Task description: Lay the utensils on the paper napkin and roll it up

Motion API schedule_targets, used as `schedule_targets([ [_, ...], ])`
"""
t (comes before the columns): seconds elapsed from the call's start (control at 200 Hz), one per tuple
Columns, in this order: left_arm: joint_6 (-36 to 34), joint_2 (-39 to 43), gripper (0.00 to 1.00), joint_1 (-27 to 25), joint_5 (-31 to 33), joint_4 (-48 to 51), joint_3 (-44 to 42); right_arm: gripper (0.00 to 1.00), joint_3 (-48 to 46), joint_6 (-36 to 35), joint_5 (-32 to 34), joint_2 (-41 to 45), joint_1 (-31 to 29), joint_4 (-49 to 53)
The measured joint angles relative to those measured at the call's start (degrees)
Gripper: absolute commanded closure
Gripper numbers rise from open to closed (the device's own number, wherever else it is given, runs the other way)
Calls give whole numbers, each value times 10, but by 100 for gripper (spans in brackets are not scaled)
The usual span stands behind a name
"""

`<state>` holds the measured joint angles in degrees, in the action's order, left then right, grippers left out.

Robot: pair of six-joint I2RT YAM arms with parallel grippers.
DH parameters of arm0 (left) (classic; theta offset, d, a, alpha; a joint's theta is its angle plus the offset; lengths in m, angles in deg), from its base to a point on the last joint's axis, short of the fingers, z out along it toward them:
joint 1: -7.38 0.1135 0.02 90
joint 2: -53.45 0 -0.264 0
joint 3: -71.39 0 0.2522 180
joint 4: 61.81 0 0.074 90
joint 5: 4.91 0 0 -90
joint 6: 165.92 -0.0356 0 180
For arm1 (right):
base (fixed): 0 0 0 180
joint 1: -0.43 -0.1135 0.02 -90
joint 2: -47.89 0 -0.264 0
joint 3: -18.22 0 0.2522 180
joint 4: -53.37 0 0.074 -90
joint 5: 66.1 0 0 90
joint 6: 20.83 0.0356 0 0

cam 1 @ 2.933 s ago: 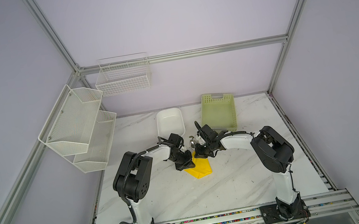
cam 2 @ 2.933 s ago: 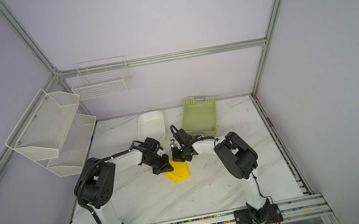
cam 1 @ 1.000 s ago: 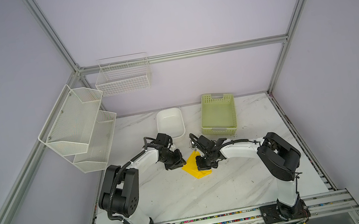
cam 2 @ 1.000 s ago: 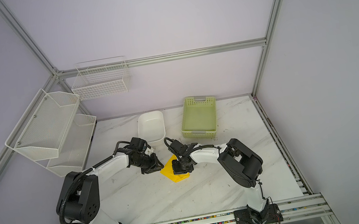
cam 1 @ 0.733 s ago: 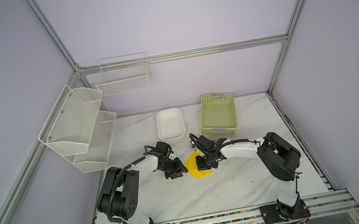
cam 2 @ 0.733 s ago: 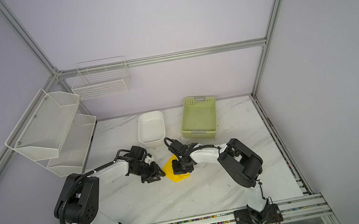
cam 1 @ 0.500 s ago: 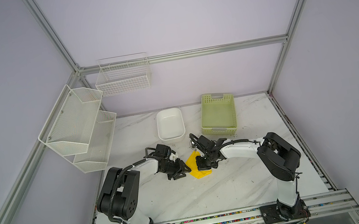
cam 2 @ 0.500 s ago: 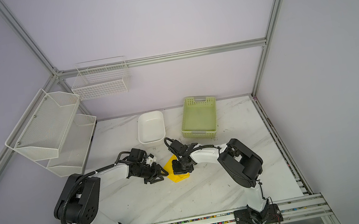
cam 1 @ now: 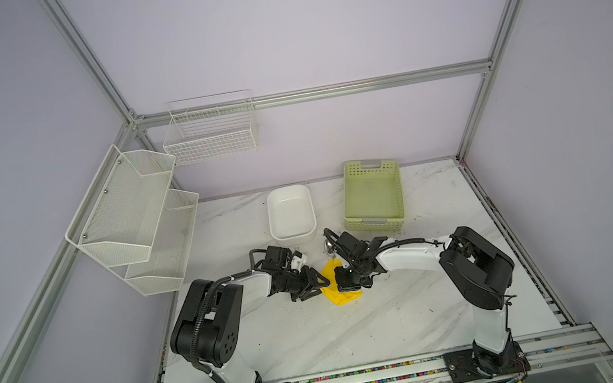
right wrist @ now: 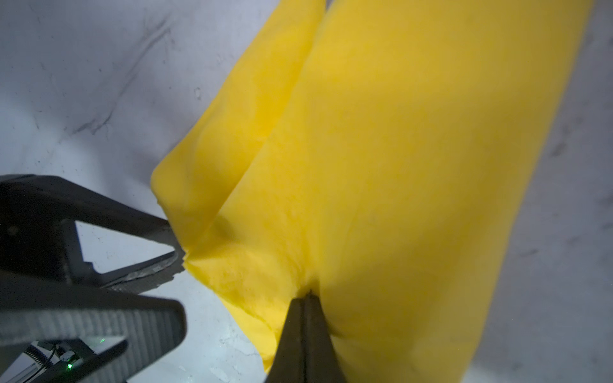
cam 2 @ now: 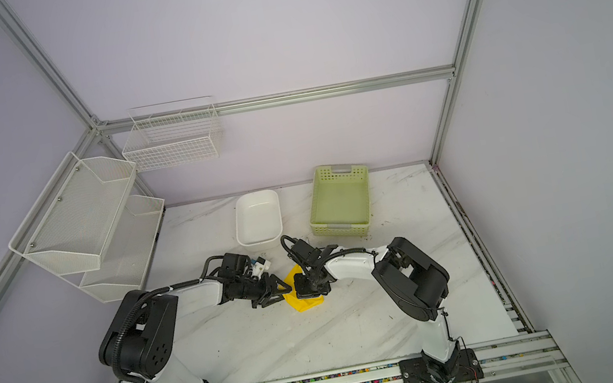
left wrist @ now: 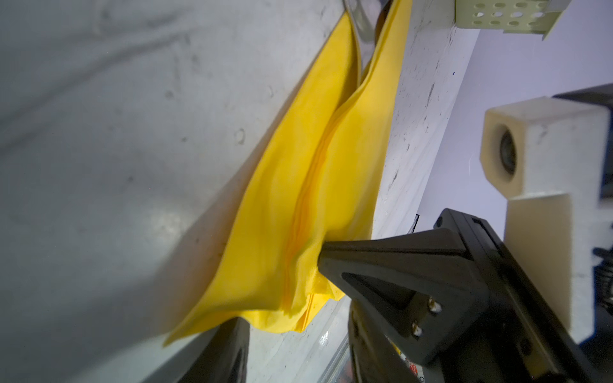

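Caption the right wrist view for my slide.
The right gripper, shut, pinches the folded yellow paper napkin on the marble table while the open left gripper meets its corner.

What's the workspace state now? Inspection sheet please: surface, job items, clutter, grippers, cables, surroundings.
Surface: white marbled table, scuffed and speckled.
Job's things: yellow paper napkin folded over the utensils; only a metal end shows at one open end.
Clutter: white tub and green basket behind the napkin, nothing seen inside.
Grippers: left gripper open, one finger against the napkin's edge; right gripper shut, pinching a napkin fold.
Cables: black cables loop along the left arm, off the napkin.
Surroundings: mesh shelves on the left wall, wire basket on the back wall.
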<state>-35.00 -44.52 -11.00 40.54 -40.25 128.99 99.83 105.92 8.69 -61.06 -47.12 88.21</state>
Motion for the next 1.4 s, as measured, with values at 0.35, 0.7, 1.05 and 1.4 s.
schedule_targets([
  [0.35, -4, -30, 51, 14, -2, -4, 35, 100, 0, 0, 0, 0, 0, 0],
  [0.7, -30, -57, 52, 26, -12, 5, 67, 100, 0, 0, 0, 0, 0, 0],
  [1.05, -90, -87, 53, 26, -24, 59, 116, 100, 0, 0, 0, 0, 0, 0],
  [1.4, -121, -101, 54, 26, -38, 86, 134, 100, 0, -1, 0, 0, 0, 0],
])
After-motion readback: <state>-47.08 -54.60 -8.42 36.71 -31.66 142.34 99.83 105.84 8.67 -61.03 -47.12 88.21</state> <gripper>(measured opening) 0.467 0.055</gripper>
